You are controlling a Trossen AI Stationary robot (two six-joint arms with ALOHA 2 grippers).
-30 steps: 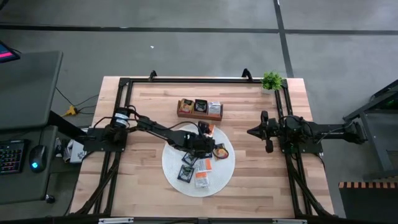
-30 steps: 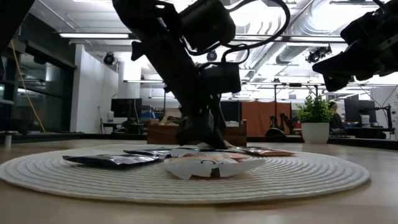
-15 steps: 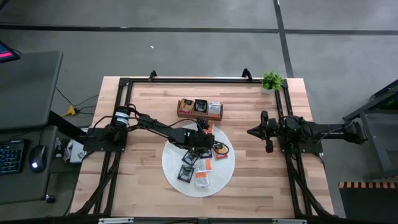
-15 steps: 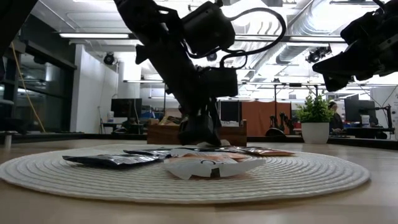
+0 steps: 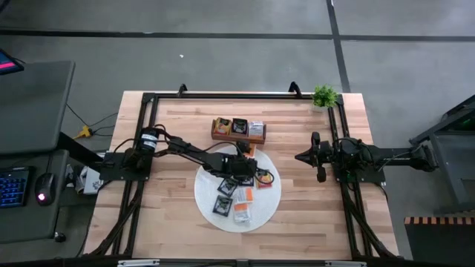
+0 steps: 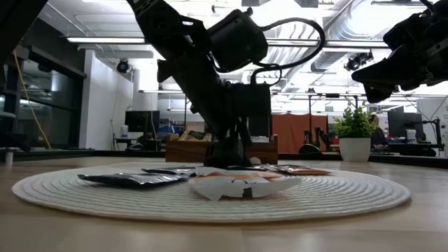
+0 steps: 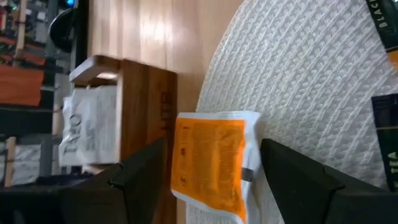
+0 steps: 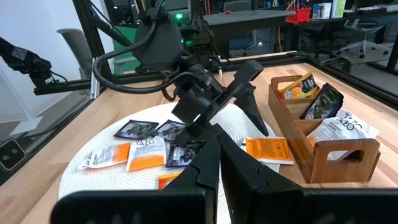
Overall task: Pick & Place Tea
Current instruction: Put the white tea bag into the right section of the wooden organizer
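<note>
The tea sachets, black, orange and white, lie flat on the round white mat point(image 5: 204, 194). One orange sachet point(image 7: 210, 163) lies at the mat's far edge, close to the wooden tray point(image 5: 237, 130). My left gripper point(image 7: 214, 186) is open and low over it, one finger on either side; I see no touch. In the right wrist view this gripper point(image 8: 255, 102) slants down over the same sachet point(image 8: 268, 149). My right gripper point(image 5: 300, 157) waits shut, raised above the table's right half.
The tray point(image 8: 323, 134) stands on the table beyond the mat, with an orange, a black and a white sachet in its three compartments. Other sachets point(image 5: 234, 200) cover the mat's middle and near part. A small potted plant point(image 5: 324, 96) stands at the far right corner.
My left gripper has moved from the mat's middle toward the far edge, closer to the tray, staying low over the mat. The right arm has kept still.
</note>
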